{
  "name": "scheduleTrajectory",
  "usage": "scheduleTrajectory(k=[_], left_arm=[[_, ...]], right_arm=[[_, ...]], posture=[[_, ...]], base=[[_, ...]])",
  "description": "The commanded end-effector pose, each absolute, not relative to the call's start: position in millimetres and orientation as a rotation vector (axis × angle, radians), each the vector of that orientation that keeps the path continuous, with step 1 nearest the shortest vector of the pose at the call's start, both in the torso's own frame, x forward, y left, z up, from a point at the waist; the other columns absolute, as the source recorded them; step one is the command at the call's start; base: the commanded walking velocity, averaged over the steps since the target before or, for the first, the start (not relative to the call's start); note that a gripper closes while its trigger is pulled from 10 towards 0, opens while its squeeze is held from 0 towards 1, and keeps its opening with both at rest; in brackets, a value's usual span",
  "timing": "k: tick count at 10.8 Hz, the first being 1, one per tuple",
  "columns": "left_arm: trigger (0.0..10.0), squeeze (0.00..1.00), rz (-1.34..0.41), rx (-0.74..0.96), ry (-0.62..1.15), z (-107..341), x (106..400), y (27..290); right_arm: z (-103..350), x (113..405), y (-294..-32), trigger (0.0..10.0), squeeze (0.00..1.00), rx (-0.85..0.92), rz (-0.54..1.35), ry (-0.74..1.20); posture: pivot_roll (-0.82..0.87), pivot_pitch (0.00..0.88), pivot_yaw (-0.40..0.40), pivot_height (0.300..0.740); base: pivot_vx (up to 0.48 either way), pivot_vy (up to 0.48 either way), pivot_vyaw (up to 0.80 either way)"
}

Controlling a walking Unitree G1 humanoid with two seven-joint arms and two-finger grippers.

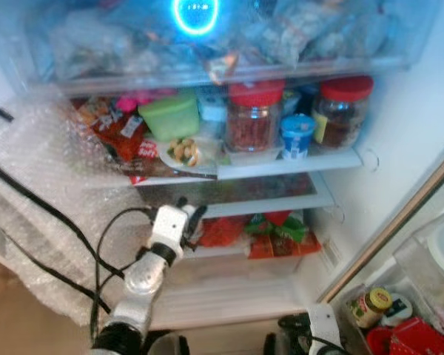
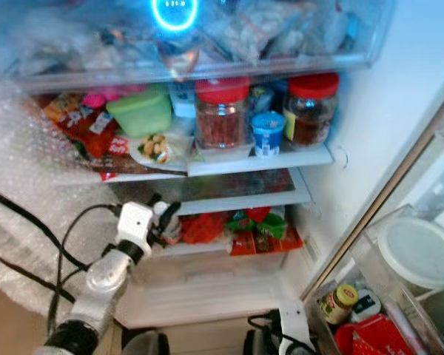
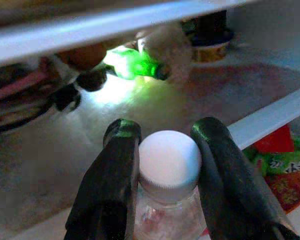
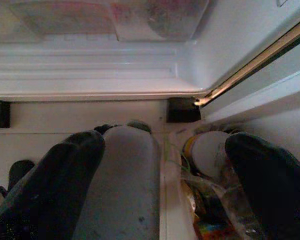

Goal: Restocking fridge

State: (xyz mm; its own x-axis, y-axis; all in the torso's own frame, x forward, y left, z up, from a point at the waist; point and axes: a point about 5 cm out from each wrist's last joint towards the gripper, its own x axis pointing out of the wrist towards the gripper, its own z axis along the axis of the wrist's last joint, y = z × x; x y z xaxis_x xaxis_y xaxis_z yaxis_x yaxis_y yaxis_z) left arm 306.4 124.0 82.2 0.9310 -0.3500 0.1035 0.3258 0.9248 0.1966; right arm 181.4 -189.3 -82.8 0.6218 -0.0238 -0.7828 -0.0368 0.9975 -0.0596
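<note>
A clear bottle with a white cap (image 3: pixel 169 159) stands between the two black fingers of my left gripper (image 3: pixel 166 129), which is shut on its neck. That gripper (image 1: pixel 194 215) reaches into the open fridge at the front edge of the middle glass shelf (image 1: pixel 274 194). The wrist view looks along that shelf, with a green-lit item (image 3: pixel 135 65) and a cup (image 3: pixel 210 47) at the back. My right gripper (image 4: pixel 167 142) hangs low by the fridge's bottom sill, open with nothing between its fingers.
The upper shelf holds two red-lidded jars (image 1: pixel 253 115) (image 1: pixel 342 111), a green box (image 1: pixel 170 115) and a blue cup (image 1: pixel 297 137). Red and green packets (image 1: pixel 277 233) lie below the gripper. Bubble wrap (image 1: pixel 44 185) hangs at left. A door bin (image 1: pixel 399 310) with jars is at right.
</note>
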Motion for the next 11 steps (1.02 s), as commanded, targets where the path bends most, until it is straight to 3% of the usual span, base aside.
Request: scheduleTrajectory(k=[1,6,11], left_arm=[[10.0,0.00,-0.326,0.197,-0.224,99.5,312.3,127.2],[10.0,0.00,-0.332,0.252,-0.294,110.5,313.9,122.3],[10.0,0.00,-0.296,0.233,-0.236,91.5,306.1,130.5]], right_arm=[[-81.8,182.1,-194.2,10.0,0.00,-0.084,-0.007,0.897],[-82.8,179.6,-193.8,10.0,0.00,-0.092,0.005,0.899],[-81.8,181.0,-195.5,10.0,0.00,-0.090,0.005,0.893]], posture=[[-0.04,0.023,0.008,0.641],[-0.04,0.018,0.008,0.641],[-0.04,0.024,0.005,0.641]], base=[[0.307,0.000,0.00],[0.278,0.000,0.00],[0.000,0.000,0.00]])
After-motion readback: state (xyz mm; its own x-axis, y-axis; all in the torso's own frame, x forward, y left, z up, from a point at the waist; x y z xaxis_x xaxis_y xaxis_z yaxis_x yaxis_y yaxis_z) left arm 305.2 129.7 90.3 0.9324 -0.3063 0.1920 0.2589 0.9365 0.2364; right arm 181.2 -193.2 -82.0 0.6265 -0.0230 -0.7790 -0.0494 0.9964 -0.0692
